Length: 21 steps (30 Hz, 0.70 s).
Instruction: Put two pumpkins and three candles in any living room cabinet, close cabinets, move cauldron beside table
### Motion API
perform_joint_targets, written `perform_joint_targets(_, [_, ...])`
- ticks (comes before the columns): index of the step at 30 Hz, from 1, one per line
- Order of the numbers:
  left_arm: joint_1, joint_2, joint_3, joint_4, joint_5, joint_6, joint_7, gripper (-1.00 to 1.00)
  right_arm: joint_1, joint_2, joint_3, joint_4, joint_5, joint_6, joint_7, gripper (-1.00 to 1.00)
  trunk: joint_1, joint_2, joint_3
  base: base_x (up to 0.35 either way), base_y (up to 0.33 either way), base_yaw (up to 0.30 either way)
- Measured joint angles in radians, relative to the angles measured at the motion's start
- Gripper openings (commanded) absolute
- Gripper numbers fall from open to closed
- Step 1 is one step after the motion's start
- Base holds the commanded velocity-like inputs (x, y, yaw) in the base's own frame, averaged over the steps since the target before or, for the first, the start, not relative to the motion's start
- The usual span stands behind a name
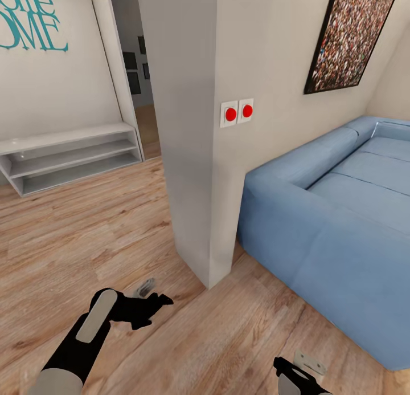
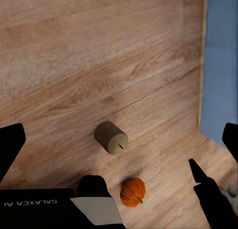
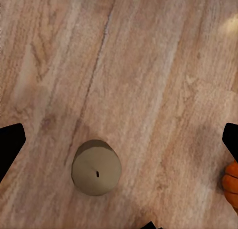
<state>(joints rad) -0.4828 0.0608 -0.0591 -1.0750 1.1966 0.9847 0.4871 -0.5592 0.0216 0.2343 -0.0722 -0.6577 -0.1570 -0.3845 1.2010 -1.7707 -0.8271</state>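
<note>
A candle [image 3: 96, 168] and a pumpkin [image 2: 133, 192] are still lying on the wood floor [image 2: 74, 55], not yet stowed, while both the left claw [image 2: 119, 140] and the right claw [image 3: 119, 140] are being held spread and empty

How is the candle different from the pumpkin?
The candle is a beige cylinder with a flat top and a tiny wick; the pumpkin is orange, round and ribbed with a stem. The candle looks a bit bigger. Both sit on the wood floor, apart from each other.

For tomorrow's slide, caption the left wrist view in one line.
A beige candle and a small orange pumpkin stand apart on the wood floor.
</note>
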Motion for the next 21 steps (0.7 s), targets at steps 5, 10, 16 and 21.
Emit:
perform_joint_targets(5, [0.000, 0.101, -0.003, -0.002, 0.192, 0.005, -0.001, 1.00, 0.000, 0.002, 0.030, 0.000, 0.041, 0.019, 0.057, 1.00, 0.019, -0.035, -0.016, 0.000, 0.000, 0.000])
perform_joint_targets(10, [0.001, 0.197, -0.015, -0.005, 0.350, 0.009, -0.071, 1.00, 0.001, 0.004, 0.059, 0.000, 0.094, 0.052, 0.068, 1.00, 0.038, -0.070, -0.031, 0.000, 0.000, 0.000])
perform_joint_targets(16, [0.006, 0.241, -0.018, 0.009, 0.384, 0.010, -0.183, 1.00, 0.001, 0.003, 0.064, 0.000, 0.102, 0.060, 0.070, 1.00, 0.061, -0.112, -0.050, 0.000, 0.000, 0.000])
perform_joint_targets(21, [0.007, 0.243, -0.017, 0.010, 0.391, 0.009, -0.197, 1.00, 0.001, 0.003, 0.064, 0.000, 0.103, 0.060, 0.071, 1.00, 0.081, -0.147, -0.066, 0.000, 0.000, 0.000])
